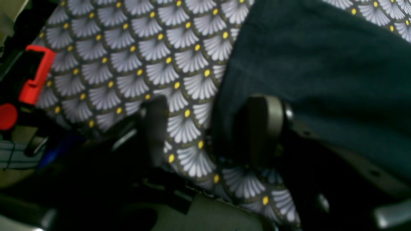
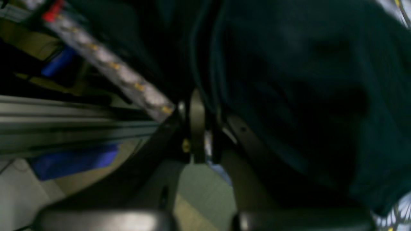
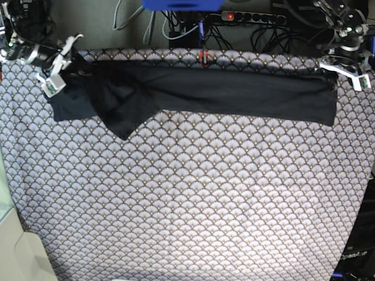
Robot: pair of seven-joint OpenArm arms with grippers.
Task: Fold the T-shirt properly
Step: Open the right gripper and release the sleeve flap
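**Operator:** As the base view has it, the T-shirt point(image 3: 234, 93) lies as a long dark band across the far part of the scallop-patterned cloth point(image 3: 187, 199), running almost from one side to the other. Its end on that view's left is bunched, with a pointed flap point(image 3: 123, 126) hanging toward the near side; its other end is squared off and flat.

**Observer:** And the grippers?

**Operator:** I read the left gripper point(image 1: 208, 128) as released. In its wrist view the two fingers point(image 1: 265, 125) stand well apart, with patterned cloth showing between them. One finger sits at the edge of the dark fabric point(image 1: 321, 73), the other over bare cloth. Whether either pad actually touches the shirt I cannot tell, since the picture is soft there.

**Observer:** The right one?

**Operator:** The right gripper point(image 2: 205, 128) is clenched. Its wrist view shows the fingers point(image 2: 196, 125) drawn close together, with folds of the dark shirt point(image 2: 305, 96) rising straight from between them, so I take it to be pinching the garment. In the base view that arm point(image 3: 41, 55) sits at the bunched end, at the far left corner of the cloth.

**Observer:** Anything else in view?

**Operator:** A red clamp point(image 1: 35, 75) at the cloth's edge, beside the left gripper, and a power strip point(image 3: 252, 17) with cables behind the table.
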